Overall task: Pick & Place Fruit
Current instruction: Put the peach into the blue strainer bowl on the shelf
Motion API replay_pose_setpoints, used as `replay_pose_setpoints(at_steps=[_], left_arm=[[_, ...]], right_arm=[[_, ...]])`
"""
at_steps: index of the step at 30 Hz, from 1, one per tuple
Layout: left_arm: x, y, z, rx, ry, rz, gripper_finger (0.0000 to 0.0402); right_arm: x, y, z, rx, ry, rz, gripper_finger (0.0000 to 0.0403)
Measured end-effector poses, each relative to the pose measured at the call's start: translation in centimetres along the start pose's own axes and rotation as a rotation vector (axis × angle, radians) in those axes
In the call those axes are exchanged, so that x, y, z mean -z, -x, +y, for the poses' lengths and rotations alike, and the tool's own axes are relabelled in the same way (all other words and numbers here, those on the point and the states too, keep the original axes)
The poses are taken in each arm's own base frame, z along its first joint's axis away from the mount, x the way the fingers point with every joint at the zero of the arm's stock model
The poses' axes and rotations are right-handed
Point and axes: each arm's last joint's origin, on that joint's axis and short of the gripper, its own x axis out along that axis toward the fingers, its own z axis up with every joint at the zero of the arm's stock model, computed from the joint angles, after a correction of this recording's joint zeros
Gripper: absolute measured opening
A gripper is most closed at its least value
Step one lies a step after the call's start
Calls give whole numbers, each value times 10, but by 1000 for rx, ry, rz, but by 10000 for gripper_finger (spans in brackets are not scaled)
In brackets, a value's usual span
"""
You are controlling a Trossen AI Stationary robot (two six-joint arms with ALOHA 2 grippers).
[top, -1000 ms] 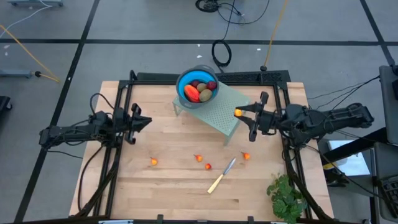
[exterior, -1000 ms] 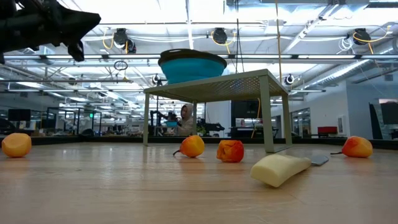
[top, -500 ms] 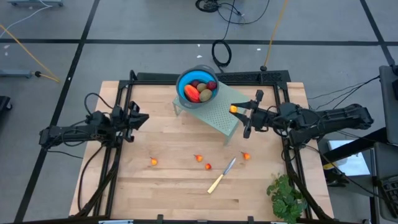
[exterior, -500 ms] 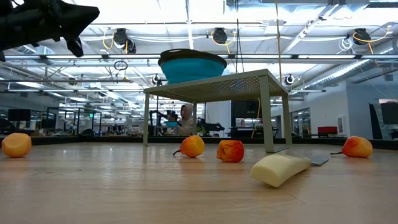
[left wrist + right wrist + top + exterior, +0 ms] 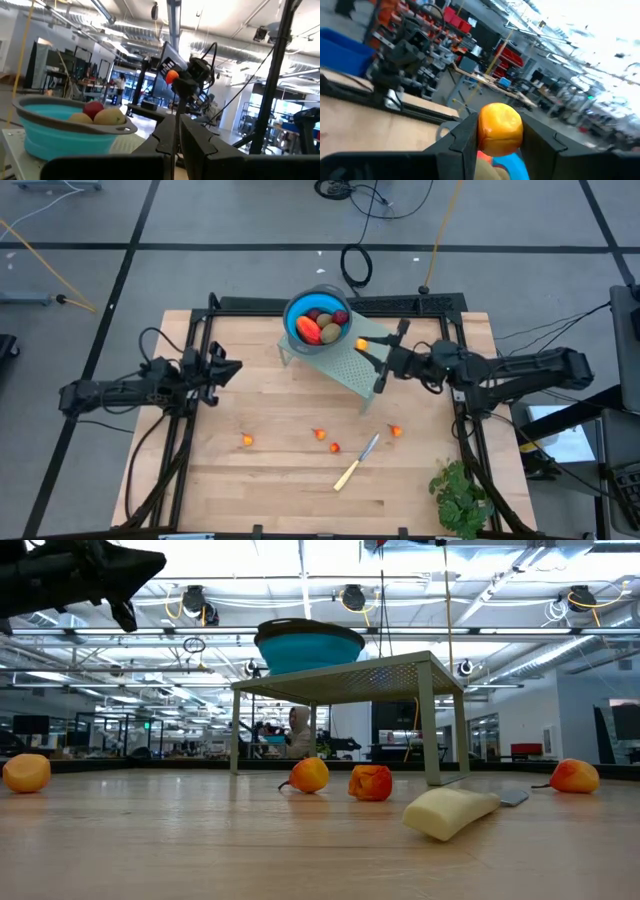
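Right end effector (image 5: 363, 345): it is up over the pale green stand (image 5: 345, 362), just beside the blue bowl (image 5: 296, 330).
Held fruit: a small orange piece (image 5: 361, 344) sits pinched between the two dark fingers (image 5: 458, 137), which close only as far as the piece lets them.
Held fruit and bowl: the piece is near the bowl's rim, on the side facing the right arm, and not inside it.
Left end effector (image 5: 232, 369): it waits in the air over the left side of the surface (image 5: 270, 490), fingers pressed together and holding nothing.
Fruit in the bowl: five pieces show, a long red-orange one (image 5: 309, 330), two dark red balls (image 5: 341, 317) and two brownish-green ovals (image 5: 329, 333).
Small orange pieces on the surface: four, one at the left (image 5: 247, 440), two close together in the middle (image 5: 320, 434), and one at the right (image 5: 395, 431).
Knife: one, with a pale handle (image 5: 355, 463), lying between the middle pair and the right piece.
Leafy bunch: one (image 5: 459, 497), at the surface's near right corner.
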Motion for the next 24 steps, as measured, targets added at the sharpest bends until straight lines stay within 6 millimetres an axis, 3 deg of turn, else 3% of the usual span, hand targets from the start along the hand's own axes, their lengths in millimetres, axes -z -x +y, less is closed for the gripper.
replay_pose_setpoints(at_steps=[10, 24], left_arm=[[-21, -34, -6, -18, -63, 68, 24], [-38, -95, -16, 148, -173, 175, 24]], right_arm=[[10, -10, -5, -8, -260, 8, 116], [10, -10, -7, 2, -603, 0, 116]])
